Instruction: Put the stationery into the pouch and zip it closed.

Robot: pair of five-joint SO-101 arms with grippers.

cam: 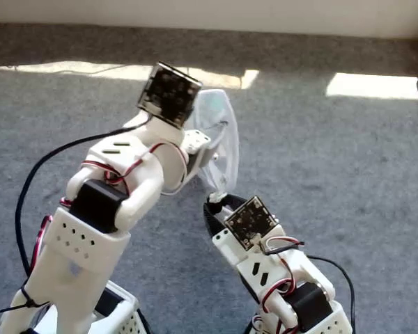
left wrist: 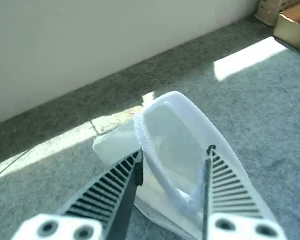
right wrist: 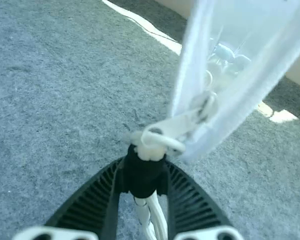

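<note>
Pouch [cam: 219,139] aloft by part-open left tool [left wrist: 173,152], right tool [right wrist: 142,170] pinching zipper pull [right wrist: 157,137].

One pouch [cam: 219,129] (whatever lies inside is too blurred to count), with one zip [left wrist: 157,167] and one pull [right wrist: 157,137]. Two arms, left arm [cam: 118,195] and right arm [cam: 272,261]. Two grippers: left gripper [left wrist: 174,152], right gripper [right wrist: 142,172]. Four fingers [left wrist: 107,192] in all.

Translucent pouch [cam: 219,139] over grey carpet [cam: 348,174], right pincer [cam: 214,203] seemingly at its lower tip.
</note>
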